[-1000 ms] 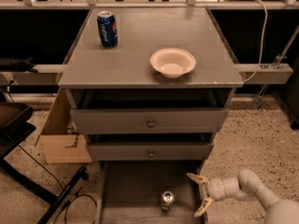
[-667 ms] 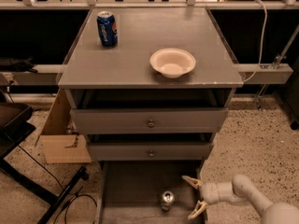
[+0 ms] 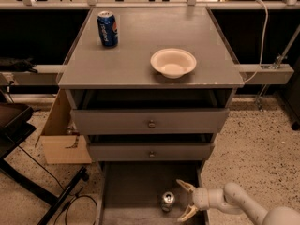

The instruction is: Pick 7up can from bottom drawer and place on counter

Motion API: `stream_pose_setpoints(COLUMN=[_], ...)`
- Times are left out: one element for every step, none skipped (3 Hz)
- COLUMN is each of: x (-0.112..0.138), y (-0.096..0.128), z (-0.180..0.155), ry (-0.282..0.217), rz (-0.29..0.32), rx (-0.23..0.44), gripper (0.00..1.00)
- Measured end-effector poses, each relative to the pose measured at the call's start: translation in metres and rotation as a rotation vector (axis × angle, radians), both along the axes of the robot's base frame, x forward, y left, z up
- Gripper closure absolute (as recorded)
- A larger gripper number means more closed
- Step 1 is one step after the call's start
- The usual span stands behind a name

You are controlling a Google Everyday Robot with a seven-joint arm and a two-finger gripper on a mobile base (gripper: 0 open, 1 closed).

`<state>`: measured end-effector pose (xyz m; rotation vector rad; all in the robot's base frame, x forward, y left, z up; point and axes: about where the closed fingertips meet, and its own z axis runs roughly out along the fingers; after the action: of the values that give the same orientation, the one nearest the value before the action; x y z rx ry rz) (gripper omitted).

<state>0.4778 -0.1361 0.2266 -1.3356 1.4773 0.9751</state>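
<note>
The pincer (image 3: pixel 183 200), released with fingers spread wide, has slid leftward over the bottom drawer (image 3: pixel 133 186) and now sits just right of the 7up can (image 3: pixel 168 201). The can stands upright and is the only thing in the drawer, so closing on it looks like the next step. Farther up, the table (image 3: pixel 140 64) carries an empty white bowl (image 3: pixel 173 63) and a blue Pepsi can (image 3: pixel 107 28).

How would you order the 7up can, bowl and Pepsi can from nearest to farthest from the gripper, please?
The gripper hangs over the bottom drawer, right side.
1. 7up can, just beside it.
2. Bowl, counter front right.
3. Pepsi can, counter's back left.
</note>
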Motion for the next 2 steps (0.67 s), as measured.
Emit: stream_pose_setpoints(x=[0.008, 0.015], y=[0.017, 0.03], z=[-0.018, -0.035], ry=[0.033, 0.068], rz=[-0.069, -0.143], rx=[-0.005, 0.004], gripper=[0.0, 0.0])
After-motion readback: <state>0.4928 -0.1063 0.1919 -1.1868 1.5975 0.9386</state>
